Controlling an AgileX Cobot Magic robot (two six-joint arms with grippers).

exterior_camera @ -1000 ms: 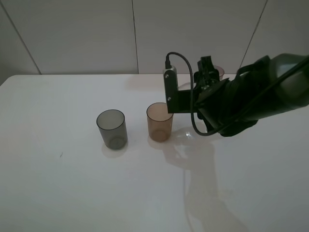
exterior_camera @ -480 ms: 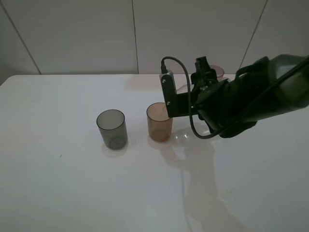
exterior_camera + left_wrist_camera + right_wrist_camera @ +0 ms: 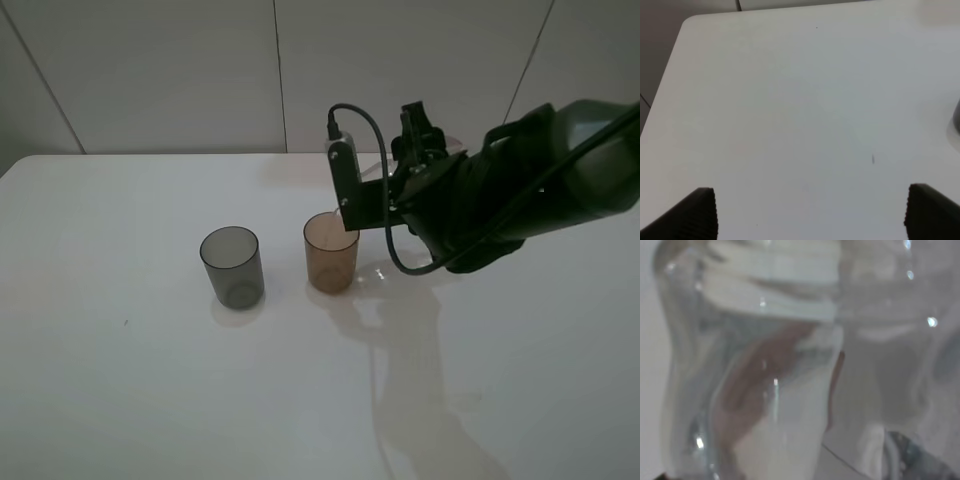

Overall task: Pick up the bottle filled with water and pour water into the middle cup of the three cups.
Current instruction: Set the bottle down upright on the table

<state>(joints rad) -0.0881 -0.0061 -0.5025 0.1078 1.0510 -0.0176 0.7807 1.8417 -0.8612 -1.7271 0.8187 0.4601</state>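
- Table (image 3: 120, 380): white top, and I see one small dark speck (image 3: 873, 159) on it toward the left edge.
- Left gripper (image 3: 815, 215): fingers wide apart with nothing between them, hovering over bare table near the left edge.
- Right gripper (image 3: 418, 135): reaches in from the right edge, raised off the table. I read it as clamped on the bottle (image 3: 775, 365), though the fingers themselves are hidden from me.
- The bottle: clear plastic that fills the right wrist view, with an amber tint showing through it. In the high view I can faintly pick out part of it behind the arm.
- The middle cup (image 3: 331, 252): amber, upright, about midway between the left and right edges, with the arm's wrist block just over its rim on the right-edge side.
- Grey cup (image 3: 232, 265): upright, apart from the amber one, toward the left edge.
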